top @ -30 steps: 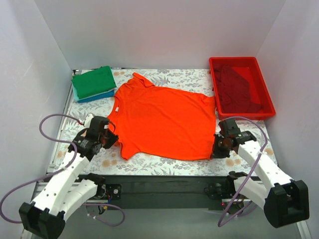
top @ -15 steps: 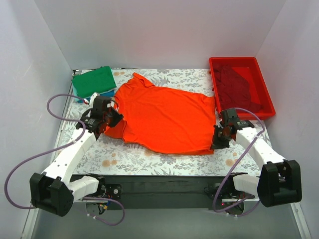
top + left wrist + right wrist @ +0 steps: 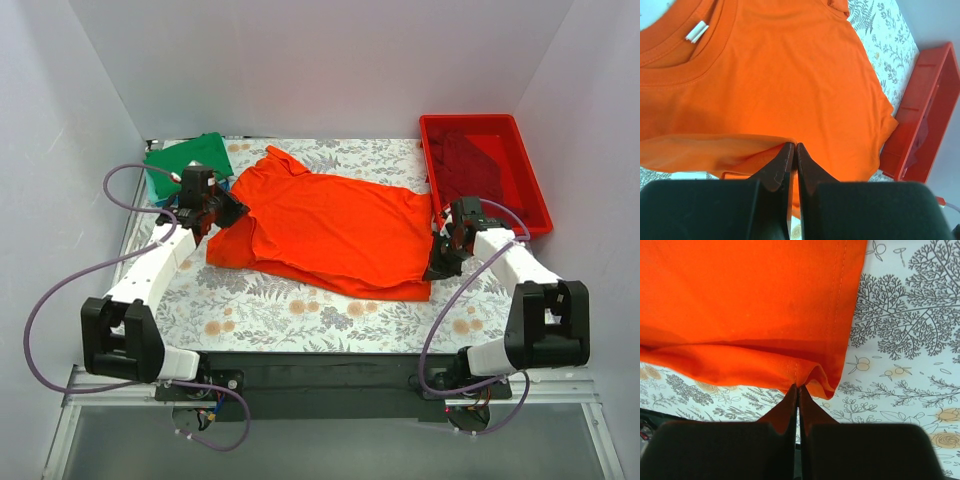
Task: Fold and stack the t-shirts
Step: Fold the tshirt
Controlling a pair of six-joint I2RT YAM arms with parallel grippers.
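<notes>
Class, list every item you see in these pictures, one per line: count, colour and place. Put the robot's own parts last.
orange-red t-shirt: one, bright orange-red, middle of the table, near edge lifted and partly folded over
green t-shirt: one, green, folded, far left corner
blue t-shirt: one, blue, only an edge shows under the green one
red bin: one, red plastic, far right corner
dark red t-shirt: one, dark red, crumpled inside the bin
table cover: one, white with a floral print, under everything
left gripper: one, black, shut on the orange-red shirt's left edge
right gripper: one, black, shut on its right hem
</notes>
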